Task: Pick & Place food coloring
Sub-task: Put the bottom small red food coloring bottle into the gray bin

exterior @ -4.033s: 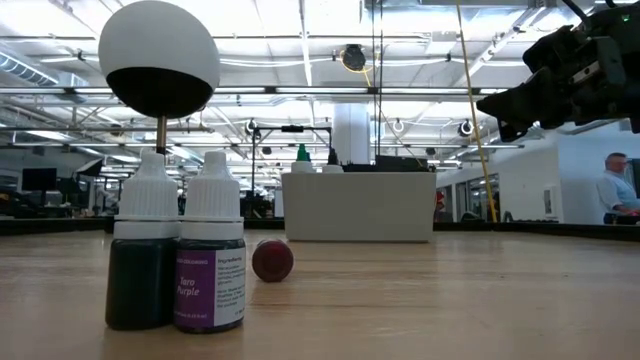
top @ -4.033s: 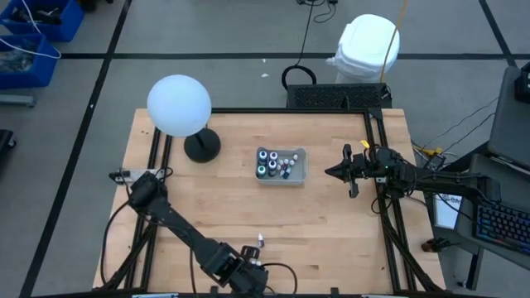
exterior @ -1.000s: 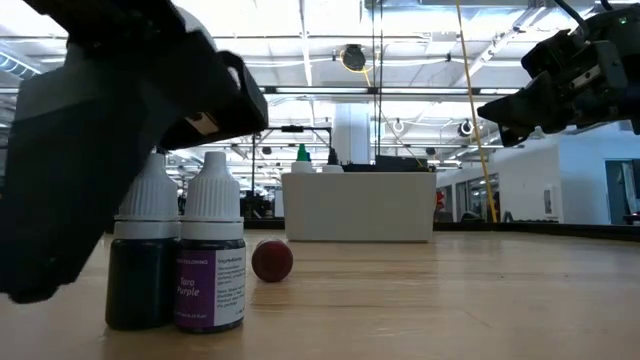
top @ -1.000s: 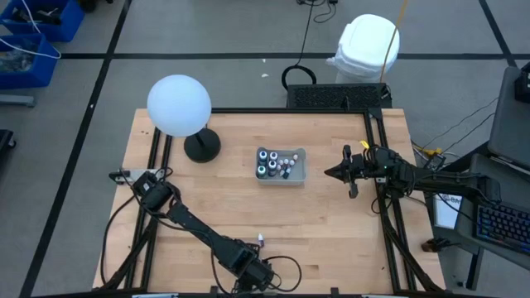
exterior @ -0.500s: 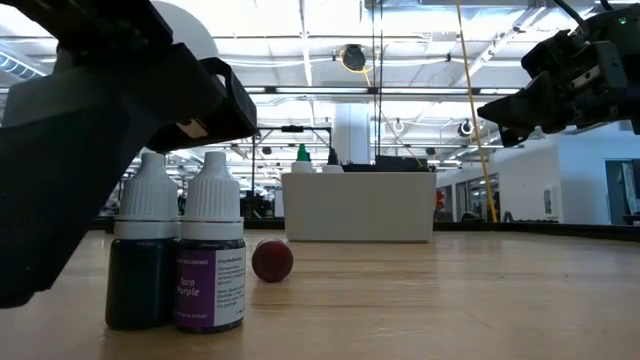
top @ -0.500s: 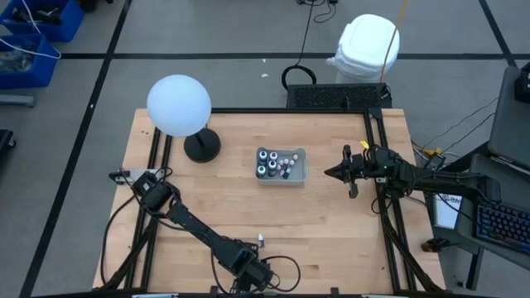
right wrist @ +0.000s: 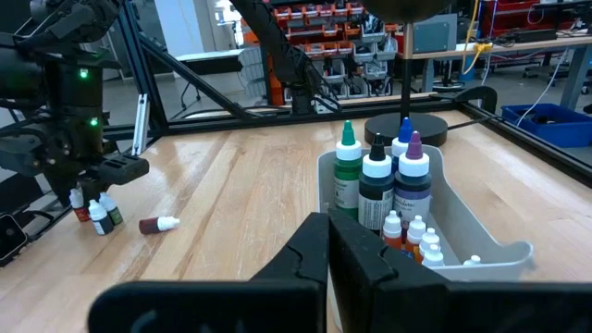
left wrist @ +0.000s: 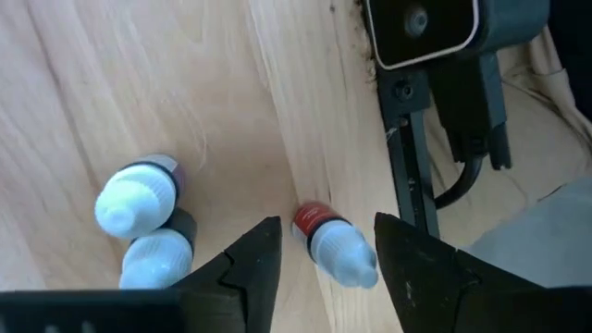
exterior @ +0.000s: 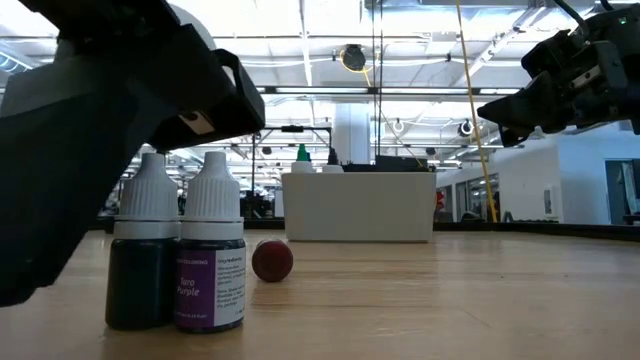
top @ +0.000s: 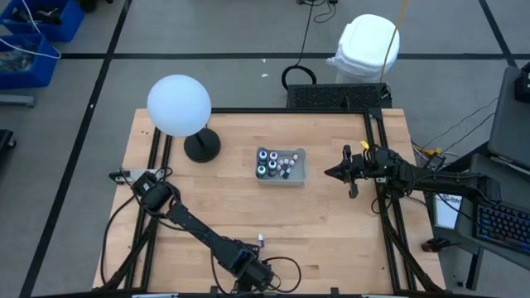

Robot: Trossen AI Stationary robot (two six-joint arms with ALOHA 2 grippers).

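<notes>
One upright red bottle (left wrist: 330, 242) between left fingers (left wrist: 252, 268).

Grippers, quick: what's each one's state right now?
Left gripper: open, fingers either side of the standing red bottle, not yet gripping.
Right gripper: shut, holding nothing, beside the grey tray.

Red bottle (left wrist: 331, 243) toppled — three bottles (left wrist: 146, 225) upright.

The left gripper (left wrist: 319, 254), at the end of its outstretched arm, hangs low over the table's (top: 331, 223) near edge with its fingers parted, while the right gripper (top: 331, 173) waits above the table's right side, fingers closed.
</notes>
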